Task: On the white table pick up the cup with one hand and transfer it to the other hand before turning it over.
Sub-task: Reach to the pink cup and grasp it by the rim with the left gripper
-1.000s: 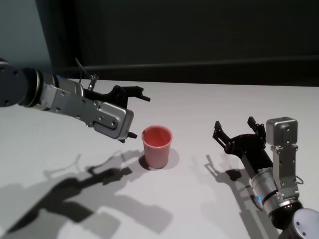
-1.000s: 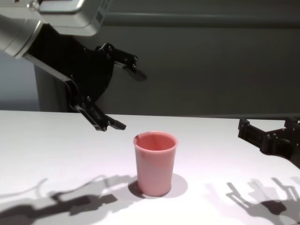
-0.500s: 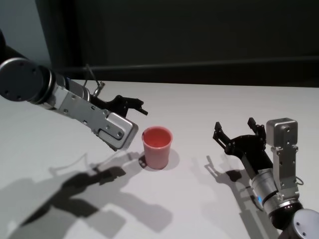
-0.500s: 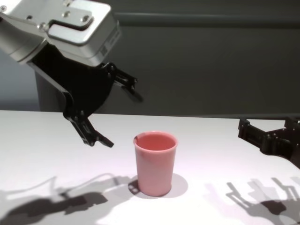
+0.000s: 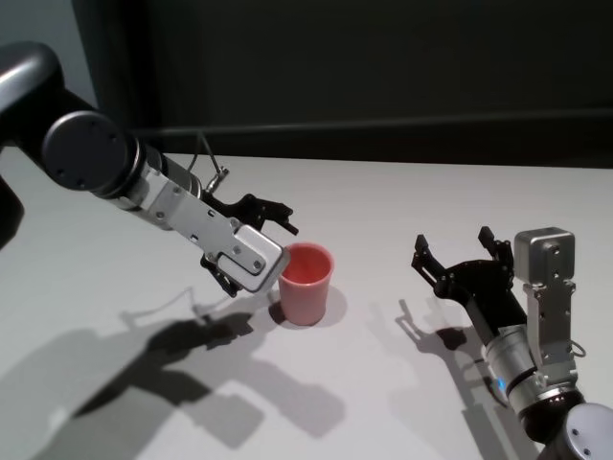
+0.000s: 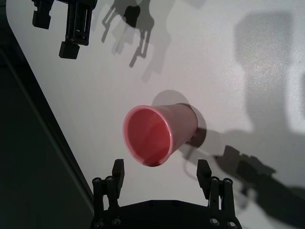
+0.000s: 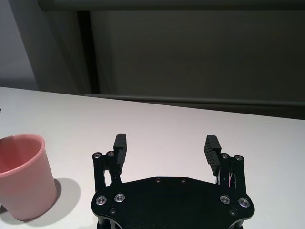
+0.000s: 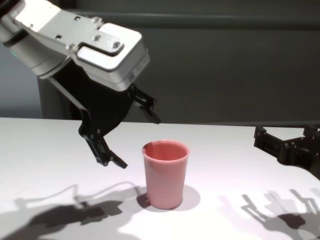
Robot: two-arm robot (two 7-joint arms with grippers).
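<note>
The pink cup (image 5: 306, 285) stands upright, mouth up, on the white table (image 5: 383, 201). My left gripper (image 5: 257, 259) hovers just to its left, open, its fingers spread wider than the cup and touching nothing. In the left wrist view the cup (image 6: 159, 133) lies just beyond the open left gripper (image 6: 161, 167), in line with the gap. From the chest the left gripper (image 8: 139, 141) hangs tilted beside the cup (image 8: 165, 175). My right gripper (image 5: 452, 240) rests open and empty to the cup's right, well apart; its wrist view shows the right gripper (image 7: 167, 139) with the cup (image 7: 21, 176) at the edge.
Dark walls rise behind the table's far edge (image 5: 402, 158). Arm shadows (image 5: 172, 355) fall across the near left of the tabletop. In the left wrist view, the right gripper (image 6: 62, 24) shows far beyond the cup.
My left gripper has come down and closer to the cup, tilting its open fingers toward it. The cup and the right arm have not moved.
</note>
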